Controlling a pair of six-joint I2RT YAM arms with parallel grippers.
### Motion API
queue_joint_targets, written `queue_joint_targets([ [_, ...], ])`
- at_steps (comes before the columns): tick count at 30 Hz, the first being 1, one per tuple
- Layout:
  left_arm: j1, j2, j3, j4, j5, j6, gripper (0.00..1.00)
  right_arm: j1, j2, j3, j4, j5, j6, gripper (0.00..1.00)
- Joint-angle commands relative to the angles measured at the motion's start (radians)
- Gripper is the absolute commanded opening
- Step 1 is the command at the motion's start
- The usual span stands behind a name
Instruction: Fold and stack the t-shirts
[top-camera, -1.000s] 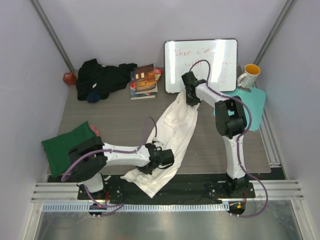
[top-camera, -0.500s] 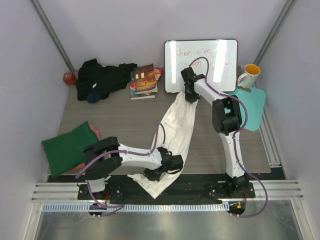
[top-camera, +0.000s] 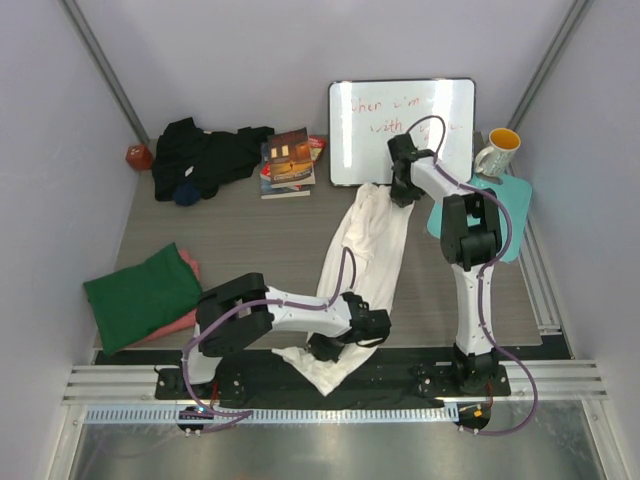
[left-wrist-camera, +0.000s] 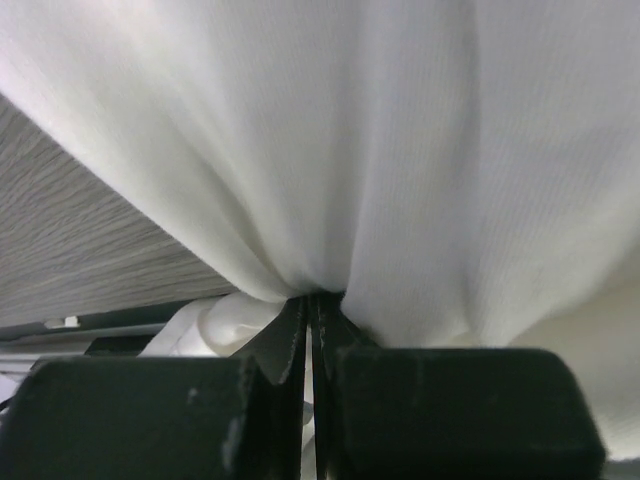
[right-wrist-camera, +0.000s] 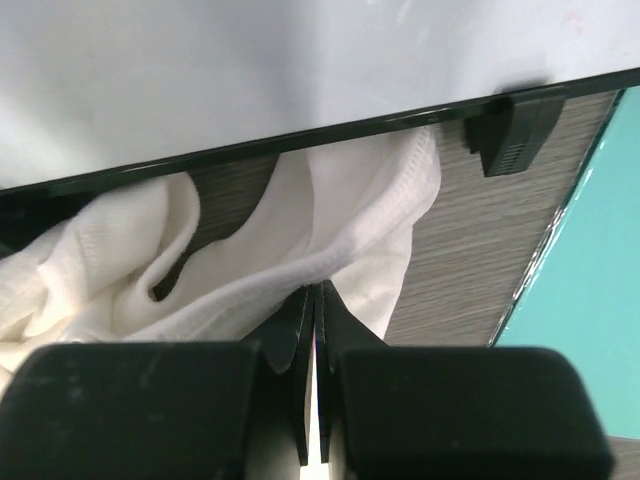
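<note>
A white t-shirt (top-camera: 368, 250) hangs stretched in a long band from the whiteboard's foot down to the table's near edge. My right gripper (top-camera: 400, 192) is shut on its far end, seen as a hemmed fold (right-wrist-camera: 330, 262) in the right wrist view. My left gripper (top-camera: 345, 345) is shut on its near end (left-wrist-camera: 400, 170). A dark green t-shirt (top-camera: 140, 295) lies folded at the left on a salmon pink one (top-camera: 188, 262). A black t-shirt (top-camera: 205, 155) lies crumpled at the back left.
A whiteboard (top-camera: 402, 130) leans on the back wall, its lower edge (right-wrist-camera: 300, 140) just above my right fingers. Books (top-camera: 288, 162) lie beside it. A yellow-lined mug (top-camera: 497, 150) stands on a teal mat (top-camera: 510, 215) at the right. A red block (top-camera: 138, 156) sits at far left.
Both grippers have carried the white shirt to the right; the right gripper moved right along the whiteboard's foot and the left gripper slid right along the near edge.
</note>
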Motion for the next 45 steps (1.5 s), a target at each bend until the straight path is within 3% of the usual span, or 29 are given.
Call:
queue_joint_targets([
  [1,-0.001,0.018,0.087,0.127,-0.007,0.013,0.0,-0.027,0.031,-0.043,-0.029,0.025,-0.006,0.07],
  [17,-0.004,-0.046,0.045,0.199,0.036,0.023,0.0,-0.052,-0.075,-0.172,-0.057,0.099,0.01,0.07],
  [20,-0.004,-0.065,0.041,0.197,0.024,0.013,0.0,-0.05,-0.163,-0.21,-0.026,0.057,0.007,0.24],
  [23,-0.004,-0.086,0.033,0.194,0.005,0.004,0.01,-0.05,-0.254,-0.253,0.006,0.034,0.014,0.29],
  [31,-0.004,-0.192,0.056,0.086,-0.149,-0.006,0.18,-0.05,-0.489,-0.333,0.026,0.016,0.04,0.34],
  [35,0.014,-0.313,0.019,0.064,-0.239,-0.026,0.43,-0.05,-0.625,-0.446,0.066,-0.041,0.063,0.39],
  [36,0.027,-0.367,0.006,0.064,-0.249,-0.031,0.45,-0.05,-0.656,-0.474,0.072,-0.055,0.074,0.39],
  [39,0.079,-0.454,-0.103,0.101,-0.253,-0.057,0.55,-0.043,-0.786,-0.622,0.112,-0.14,0.12,0.4],
  [45,0.162,-0.617,-0.343,0.268,-0.138,-0.094,0.61,-0.006,-1.075,-0.929,0.164,-0.297,0.191,0.47],
])
